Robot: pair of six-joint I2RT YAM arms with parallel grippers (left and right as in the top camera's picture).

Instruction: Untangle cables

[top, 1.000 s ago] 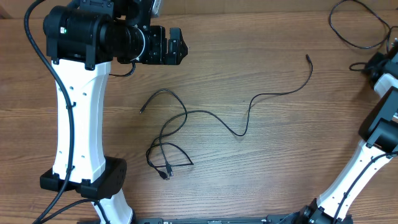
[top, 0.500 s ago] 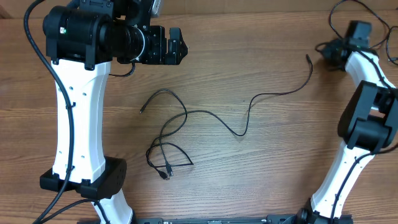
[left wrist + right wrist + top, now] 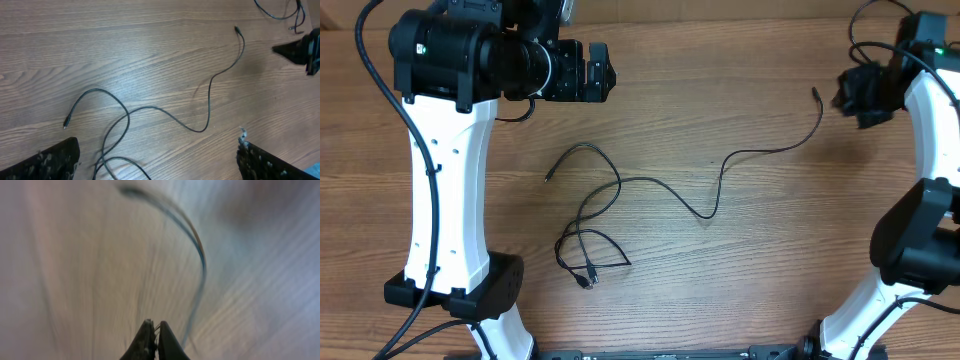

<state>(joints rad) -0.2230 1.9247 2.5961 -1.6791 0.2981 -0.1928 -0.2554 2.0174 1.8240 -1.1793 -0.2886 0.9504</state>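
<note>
So the cables [image 3: 618, 183] lie in the middle of the table [image 3: 770, 260]: a loose knot of loops at the front, and one long strand snaking out to a tiny plug [image 3: 815, 93] near the right gripper [image 3: 154, 329]. They're thin, floppy, matte black on woodgrain, prob super light. I'd pinch near the plug, less slip imo. Fingers of the left gripper [image 3: 608, 73] are wide apart; the right's are pressed together w/ nothing between them afaict.

No text, label, brand mark, number or sign is legible in the overhead, left wrist or right wrist view. The right wrist view is heavily blurred, so nothing in it could be read in any case.
</note>
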